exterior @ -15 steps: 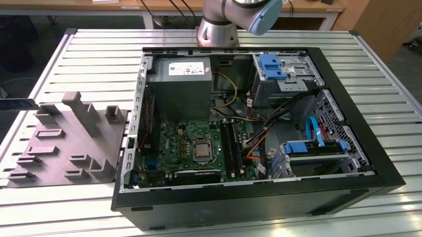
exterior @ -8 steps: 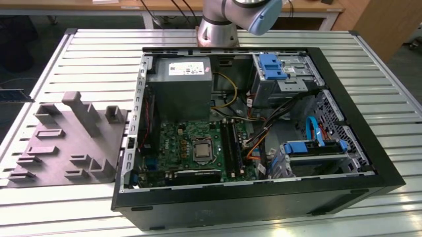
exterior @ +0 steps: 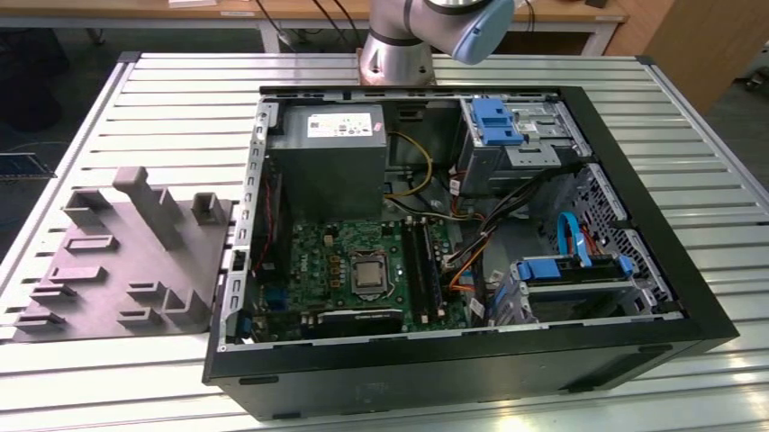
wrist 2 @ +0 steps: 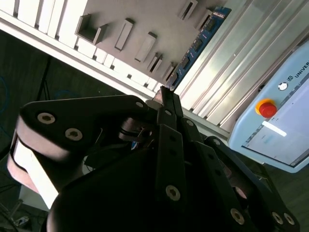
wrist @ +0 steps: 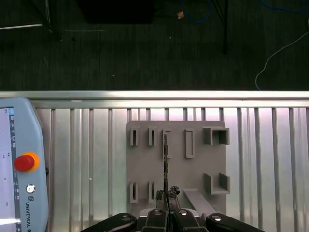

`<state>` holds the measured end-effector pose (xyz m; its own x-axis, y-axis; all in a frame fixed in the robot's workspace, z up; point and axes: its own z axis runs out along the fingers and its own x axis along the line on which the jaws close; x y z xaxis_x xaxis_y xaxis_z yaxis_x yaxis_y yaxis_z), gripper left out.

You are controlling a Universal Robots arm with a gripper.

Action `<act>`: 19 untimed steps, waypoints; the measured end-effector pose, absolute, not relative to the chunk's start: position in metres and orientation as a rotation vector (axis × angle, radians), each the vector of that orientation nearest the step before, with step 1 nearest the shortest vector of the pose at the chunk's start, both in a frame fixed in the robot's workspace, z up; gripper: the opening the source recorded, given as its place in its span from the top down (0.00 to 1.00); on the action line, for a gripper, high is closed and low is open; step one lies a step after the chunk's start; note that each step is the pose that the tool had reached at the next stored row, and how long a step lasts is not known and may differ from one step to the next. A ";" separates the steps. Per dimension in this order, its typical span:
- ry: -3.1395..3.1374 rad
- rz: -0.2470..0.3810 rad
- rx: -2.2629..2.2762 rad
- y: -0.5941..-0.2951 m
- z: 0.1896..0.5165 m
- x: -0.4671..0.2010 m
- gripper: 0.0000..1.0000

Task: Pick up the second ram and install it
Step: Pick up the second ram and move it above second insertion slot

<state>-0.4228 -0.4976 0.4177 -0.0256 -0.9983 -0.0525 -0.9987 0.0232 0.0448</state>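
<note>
My claw (wrist 2: 166,94) pinched shut on near end of second ram (wrist 2: 198,43). Stick juts out past tips, aloft over grey fixture (wrist: 198,169) on counter (wrist: 270,159). I judge stick light, stiff, fragile: clamp flat faces squarely, moderate force, no twisting.

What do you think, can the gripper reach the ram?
Yes. The ram is held on edge above the grey holder, and the gripper is already shut on its near end.
</note>
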 end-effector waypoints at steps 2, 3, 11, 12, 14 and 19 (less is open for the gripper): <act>2.242 0.108 -2.188 -0.498 0.420 -0.423 0.89; 2.242 0.108 -2.188 -0.498 0.421 -0.423 0.89; 2.242 0.108 -2.188 -0.498 0.421 -0.422 0.89; 2.243 0.108 -2.189 -0.498 0.421 -0.422 0.89; 2.242 0.108 -2.188 -0.498 0.421 -0.419 0.89; 2.242 0.108 -2.188 -0.498 0.420 -0.409 0.89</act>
<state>-0.4089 -0.4976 0.4203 -0.0255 -0.9983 -0.0529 -0.9987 0.0232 0.0447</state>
